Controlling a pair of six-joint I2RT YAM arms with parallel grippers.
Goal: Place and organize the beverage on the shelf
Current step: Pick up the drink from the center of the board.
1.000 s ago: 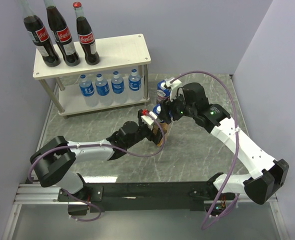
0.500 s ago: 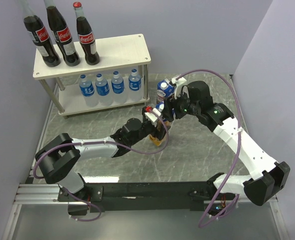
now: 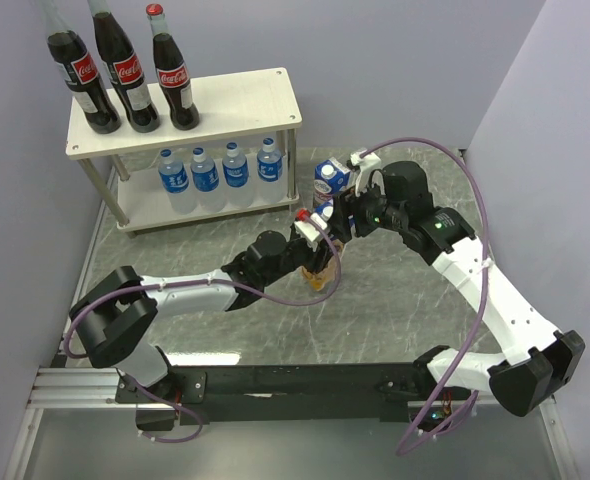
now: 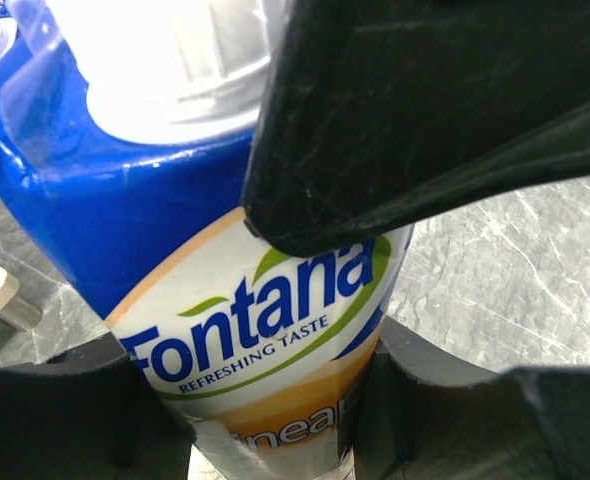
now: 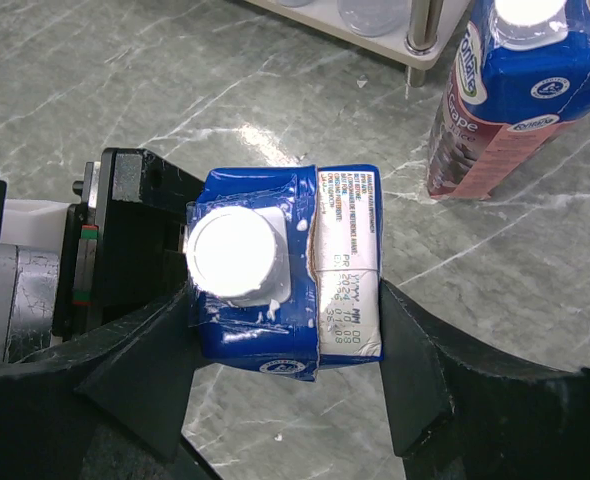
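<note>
Left pincer (image 4: 260, 425) around yellow juice carton (image 4: 265, 325)

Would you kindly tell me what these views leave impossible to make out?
Left wrist: the yellow carton's flavour word is partly hidden by the gripper's fingers.
Top external: the left gripper and right gripper hide the carton's middle.
Top external: two cola bottles' caps are cut off by the top edge.
Right wrist: the purple carton's cap is cropped by the top edge.
</note>
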